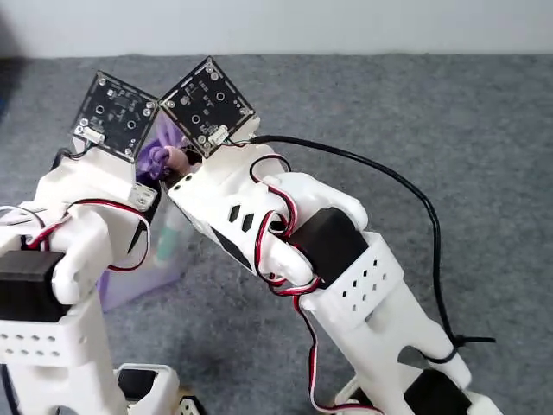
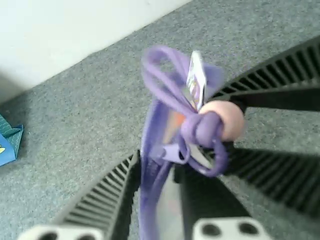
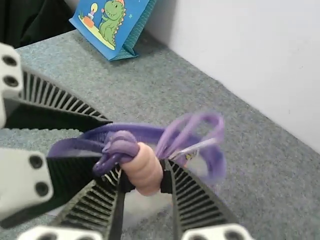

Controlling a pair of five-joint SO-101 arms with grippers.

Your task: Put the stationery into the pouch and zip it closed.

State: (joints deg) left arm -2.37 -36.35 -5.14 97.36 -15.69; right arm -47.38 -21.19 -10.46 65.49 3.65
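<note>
The translucent purple pouch (image 1: 143, 272) hangs above the grey mat under both arms. My left gripper (image 2: 150, 192) is closing on the pouch's purple zipper edge (image 2: 149, 165). A pink bead (image 3: 146, 172) hangs on the purple cord loop (image 3: 192, 130) of the zipper pull, and my right gripper (image 3: 145, 182) is shut on that bead. In the left wrist view the same bead (image 2: 225, 120) sits between the right arm's ribbed fingers (image 2: 280, 102). From above, bead (image 1: 179, 158) and cord (image 1: 155, 160) show between the two wrist cameras. The pouch's contents show faintly.
A blue card with a dinosaur picture (image 3: 110, 22) leans on the white wall at the back, and its corner also appears beside the mat (image 2: 7, 142). A black cable (image 1: 415, 199) runs from the right arm across the mat.
</note>
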